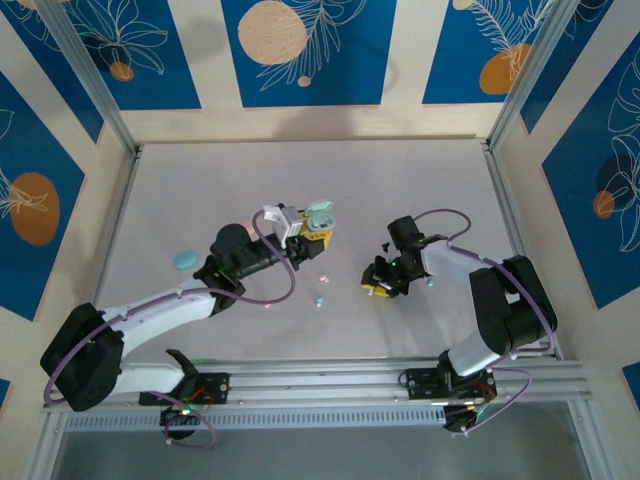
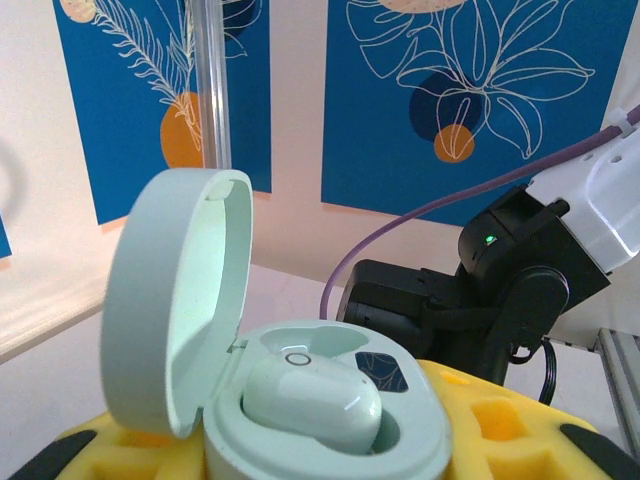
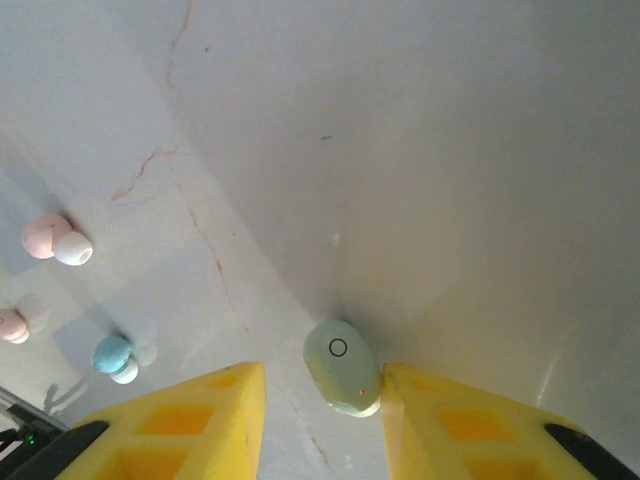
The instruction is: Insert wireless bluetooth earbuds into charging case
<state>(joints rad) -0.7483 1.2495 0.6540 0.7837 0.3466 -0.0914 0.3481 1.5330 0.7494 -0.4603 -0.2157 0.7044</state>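
Mint earbud (image 3: 341, 366); pink earbud (image 3: 55, 238), blue earbud (image 3: 115, 357) nearby

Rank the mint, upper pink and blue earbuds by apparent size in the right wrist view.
1. mint earbud: largest, though it lies nearest the camera.
2. upper pink earbud.
3. blue earbud: only slightly smaller than the pink, so that ranking is unsure.
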